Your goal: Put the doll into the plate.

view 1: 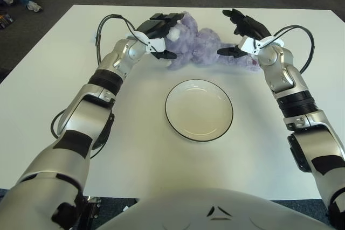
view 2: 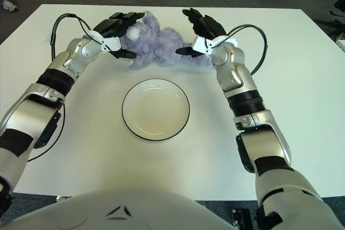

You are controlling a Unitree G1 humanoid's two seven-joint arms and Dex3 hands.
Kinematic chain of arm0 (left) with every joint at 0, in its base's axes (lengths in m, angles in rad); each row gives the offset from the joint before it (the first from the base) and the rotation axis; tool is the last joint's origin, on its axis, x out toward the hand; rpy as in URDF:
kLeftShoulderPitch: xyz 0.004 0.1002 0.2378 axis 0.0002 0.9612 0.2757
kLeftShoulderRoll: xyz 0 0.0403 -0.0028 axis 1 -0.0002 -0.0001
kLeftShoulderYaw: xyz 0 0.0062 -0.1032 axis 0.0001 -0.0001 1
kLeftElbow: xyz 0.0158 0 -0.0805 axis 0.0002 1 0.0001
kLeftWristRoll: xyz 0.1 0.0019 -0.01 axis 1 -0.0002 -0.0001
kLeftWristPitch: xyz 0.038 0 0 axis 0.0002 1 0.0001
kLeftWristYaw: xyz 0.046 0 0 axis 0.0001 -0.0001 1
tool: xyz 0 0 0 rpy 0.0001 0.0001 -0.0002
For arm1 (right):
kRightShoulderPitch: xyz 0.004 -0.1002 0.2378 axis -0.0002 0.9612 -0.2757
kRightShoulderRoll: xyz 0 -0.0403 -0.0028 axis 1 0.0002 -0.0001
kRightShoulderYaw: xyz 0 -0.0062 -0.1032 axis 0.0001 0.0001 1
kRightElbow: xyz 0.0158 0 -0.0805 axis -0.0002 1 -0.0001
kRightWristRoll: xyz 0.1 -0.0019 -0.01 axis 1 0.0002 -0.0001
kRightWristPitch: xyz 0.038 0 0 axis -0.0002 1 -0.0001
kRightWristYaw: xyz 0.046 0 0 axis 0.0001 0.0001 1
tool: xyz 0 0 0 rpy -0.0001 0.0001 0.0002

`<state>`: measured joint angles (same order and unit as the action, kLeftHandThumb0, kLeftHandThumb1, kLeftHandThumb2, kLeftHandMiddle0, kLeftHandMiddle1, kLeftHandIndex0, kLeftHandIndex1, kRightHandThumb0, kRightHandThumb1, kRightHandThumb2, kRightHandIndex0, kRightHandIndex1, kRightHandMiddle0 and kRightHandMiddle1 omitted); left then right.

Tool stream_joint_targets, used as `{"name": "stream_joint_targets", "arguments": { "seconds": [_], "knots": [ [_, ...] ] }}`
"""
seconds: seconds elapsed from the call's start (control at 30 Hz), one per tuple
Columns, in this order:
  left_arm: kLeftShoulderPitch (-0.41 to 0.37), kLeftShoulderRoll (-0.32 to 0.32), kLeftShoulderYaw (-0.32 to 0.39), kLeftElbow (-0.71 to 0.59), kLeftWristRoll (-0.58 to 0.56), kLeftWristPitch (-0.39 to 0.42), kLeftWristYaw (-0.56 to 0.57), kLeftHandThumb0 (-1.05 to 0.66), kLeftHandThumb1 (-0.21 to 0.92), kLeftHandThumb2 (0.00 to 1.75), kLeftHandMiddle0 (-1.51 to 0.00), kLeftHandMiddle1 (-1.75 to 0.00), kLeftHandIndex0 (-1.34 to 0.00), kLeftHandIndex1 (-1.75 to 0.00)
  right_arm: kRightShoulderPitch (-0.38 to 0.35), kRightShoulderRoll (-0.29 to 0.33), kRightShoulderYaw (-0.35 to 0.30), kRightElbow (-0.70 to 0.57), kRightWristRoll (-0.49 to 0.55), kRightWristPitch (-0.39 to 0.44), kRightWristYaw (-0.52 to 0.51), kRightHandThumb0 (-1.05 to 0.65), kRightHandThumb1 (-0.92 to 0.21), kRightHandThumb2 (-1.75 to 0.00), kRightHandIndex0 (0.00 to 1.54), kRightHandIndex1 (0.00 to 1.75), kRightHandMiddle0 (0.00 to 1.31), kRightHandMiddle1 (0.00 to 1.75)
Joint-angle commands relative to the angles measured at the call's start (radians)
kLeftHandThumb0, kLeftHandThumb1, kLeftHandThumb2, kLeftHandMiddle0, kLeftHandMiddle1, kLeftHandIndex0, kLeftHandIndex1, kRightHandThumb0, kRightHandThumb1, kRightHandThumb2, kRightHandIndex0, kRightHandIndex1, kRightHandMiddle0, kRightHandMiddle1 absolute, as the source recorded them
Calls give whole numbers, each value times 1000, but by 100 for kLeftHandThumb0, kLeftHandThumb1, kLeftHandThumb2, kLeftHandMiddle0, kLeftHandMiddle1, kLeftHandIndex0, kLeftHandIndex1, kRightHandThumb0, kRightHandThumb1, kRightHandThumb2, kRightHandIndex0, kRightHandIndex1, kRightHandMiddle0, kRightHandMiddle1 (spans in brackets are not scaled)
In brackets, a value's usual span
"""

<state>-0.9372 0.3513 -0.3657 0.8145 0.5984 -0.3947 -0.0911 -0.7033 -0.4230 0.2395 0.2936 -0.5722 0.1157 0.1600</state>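
A purple plush doll lies on its side at the far middle of the white table. The white plate with a dark rim sits nearer me, just in front of the doll, and holds nothing. My left hand is at the doll's left end, upper fingers over it and thumb below, spread and not closed. My right hand is at the doll's right end, fingers raised above it and thumb low beside it, also spread. The doll's right tip is partly hidden behind this hand.
Black cables loop off my left forearm and off my right forearm. Dark carpet surrounds the table. A person's shoe shows on the floor at the far left.
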Motion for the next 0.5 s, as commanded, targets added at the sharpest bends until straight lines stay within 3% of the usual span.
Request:
{"name": "stream_joint_targets", "arguments": {
  "seconds": [0.0,0.13,0.33,0.47],
  "knots": [
    [-7,0,-3,-18,2,14,5,-74,46,73,-3,-25,0,-17,-1,5,11,16,-33,-9,-57,-94,-73,-44,0,20,0,1],
    [0,-4,0,-25,1,18,21,-74,45,74,-6,-26,0,-26,1,3,19,36,-49,-48,-111,-93,-76,-40,0,4,0,0],
    [7,-5,0,-29,1,16,40,-75,45,73,-2,-53,0,-39,3,-5,27,57,-46,-87,-122,-91,-78,-37,3,2,0,0],
    [7,-6,-2,-24,1,17,45,-75,45,73,0,-52,0,-43,5,-3,22,55,-31,-81,-100,-89,-78,-36,7,4,0,0]
  ]
}}
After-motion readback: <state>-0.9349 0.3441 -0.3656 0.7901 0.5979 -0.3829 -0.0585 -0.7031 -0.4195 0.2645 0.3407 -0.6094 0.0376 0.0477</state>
